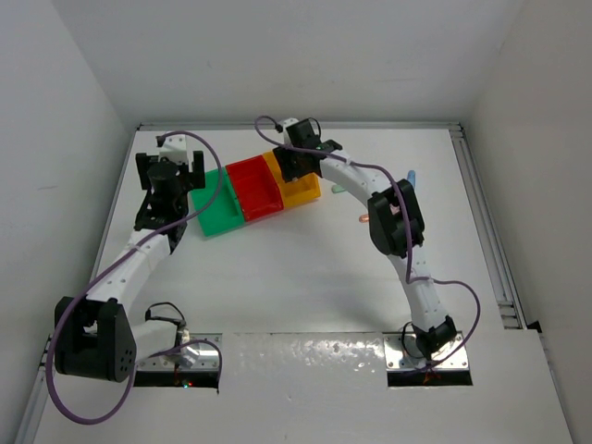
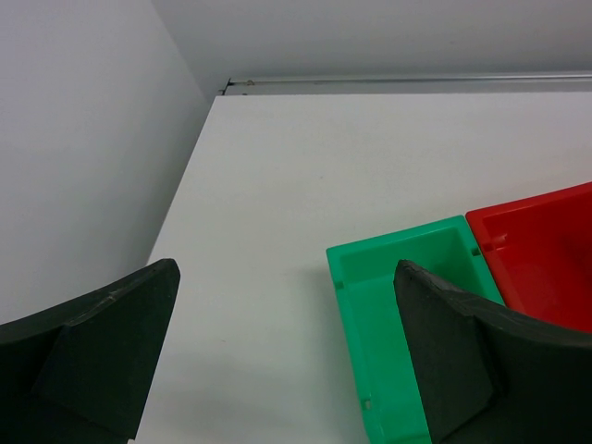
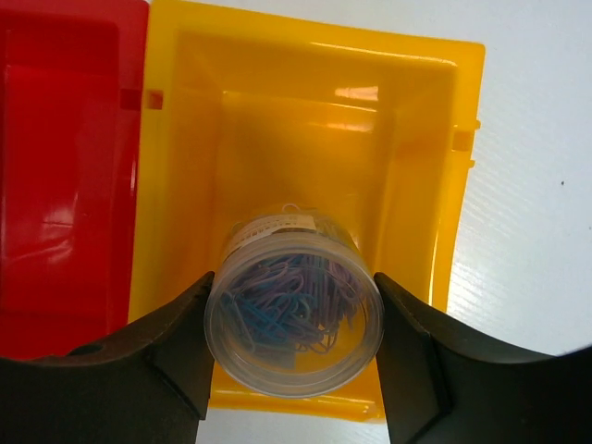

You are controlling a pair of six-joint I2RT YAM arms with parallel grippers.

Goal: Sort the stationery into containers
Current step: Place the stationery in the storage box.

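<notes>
The containers stand joined in a row: green bin (image 1: 215,211), red bin (image 1: 256,191), yellow bin (image 1: 303,192). My right gripper (image 3: 294,282) is shut on a clear round tub of blue and purple paper clips (image 3: 294,324), with a pad against each side. The tub hangs over the inside of the yellow bin (image 3: 416,166), beside the red bin (image 3: 65,166). Whether the tub touches the floor of the bin I cannot tell. My left gripper (image 2: 287,268) is open over bare table just left of the green bin (image 2: 388,314), holding nothing.
Loose stationery lies on the table right of the bins: a pale green piece (image 1: 337,190), an orange-pink piece (image 1: 363,217) and a blue piece (image 1: 413,176), partly hidden by the right arm. White walls close the table at the left, back and right.
</notes>
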